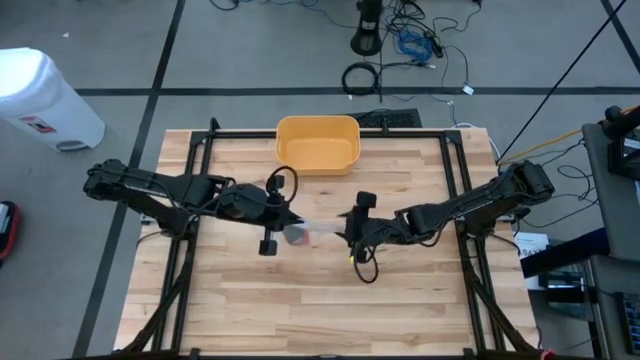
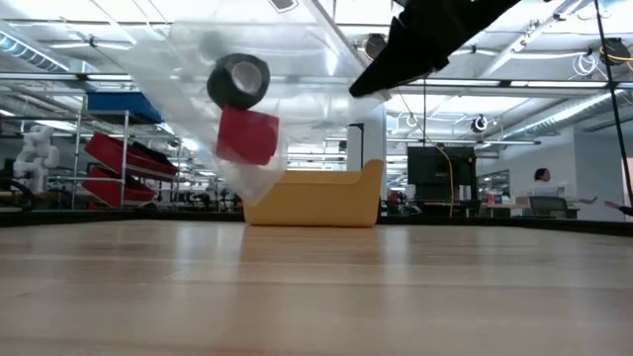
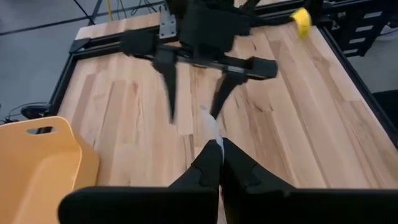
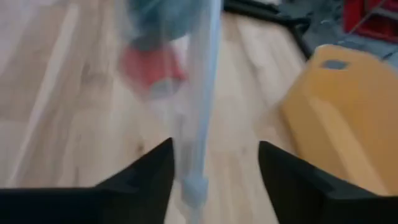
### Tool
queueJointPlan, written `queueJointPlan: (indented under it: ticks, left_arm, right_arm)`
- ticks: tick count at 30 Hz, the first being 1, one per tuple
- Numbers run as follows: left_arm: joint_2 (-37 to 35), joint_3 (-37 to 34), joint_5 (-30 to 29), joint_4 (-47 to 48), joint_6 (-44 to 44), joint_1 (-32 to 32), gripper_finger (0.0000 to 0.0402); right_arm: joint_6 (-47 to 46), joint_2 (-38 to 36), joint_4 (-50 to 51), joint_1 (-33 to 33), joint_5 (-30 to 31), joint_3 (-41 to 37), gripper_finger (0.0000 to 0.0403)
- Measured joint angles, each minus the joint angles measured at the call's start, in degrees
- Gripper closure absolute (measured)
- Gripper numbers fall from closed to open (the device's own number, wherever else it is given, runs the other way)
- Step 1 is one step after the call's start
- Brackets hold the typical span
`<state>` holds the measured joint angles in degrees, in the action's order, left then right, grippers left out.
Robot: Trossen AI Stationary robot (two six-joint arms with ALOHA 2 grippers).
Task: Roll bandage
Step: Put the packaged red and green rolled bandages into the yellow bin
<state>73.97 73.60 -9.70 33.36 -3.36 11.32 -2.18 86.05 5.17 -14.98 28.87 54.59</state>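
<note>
A: Where is the bandage at this moment?

B: I see no loose bandage. There is a clear plastic bag (image 2: 232,119) hanging above the table (image 1: 300,300), near its middle, between the two arms. Inside it are a dark roll (image 2: 238,80) and, touching it from below, a red block (image 2: 247,135). The roll is probably the bandage or a tape, but I cannot tell for sure.

A: Who holds the bag?

B: The left gripper (image 3: 219,158) has its fingers pressed together on an edge of the plastic. The right gripper (image 4: 214,171) stands with fingers spread; the bag film hangs between them, closer to one finger, and nothing is pinched there.

A: So the whole weight is on the left side?

B: It looks so. The bag hangs tilted, clear of the wood.

A: What does the step need, in your opinion?

B: I think the bag must go to the yellow bin with the contents still in it. The right gripper should take the film again at a better place, near the mouth or near a bottom corner, and only then should one arm move. If the left one lets go too soon, the bag drops.

A: And the yellow bin (image 1: 317,142)?

B: It stands at the far side of the table, well apart from the bag.
</note>
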Motion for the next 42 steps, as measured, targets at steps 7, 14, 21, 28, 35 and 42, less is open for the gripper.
queueJointPlan:
  ticks: [7,14,21,28,35,42]
  left_arm:
    - [0.0,0.0,-0.5,0.0,0.0,-0.1,0.0401]
    - [0.1,-0.1,-4.0,-1.0,-0.2,-0.1,0.0401]
    - [0.2,-2.2,-18.2,-7.1,4.4,-2.8,0.0401]
    - [0.2,-2.7,-20.8,-9.2,2.1,-11.8,0.0401]
    - [0.5,-2.7,-12.4,-12.9,-0.6,-24.6,0.0401]
    - [5.0,-2.7,-4.4,-15.2,-1.9,-34.7,0.0401]
  right_arm:
    - [2.5,-2.2,-3.0,1.1,-6.3,0.2,0.0230]
    - [5.9,-2.5,-3.0,4.9,-17.3,0.2,0.0393]
    - [14.3,-4.4,6.0,10.7,-4.7,7.5,0.0403]
    - [24.4,-3.6,16.4,17.9,-5.2,19.2,0.0403]
    - [28.4,-3.6,21.8,29.5,-13.1,23.1,0.0403]
    - [34.0,-2.2,20.2,38.2,-20.3,23.1,0.0403]
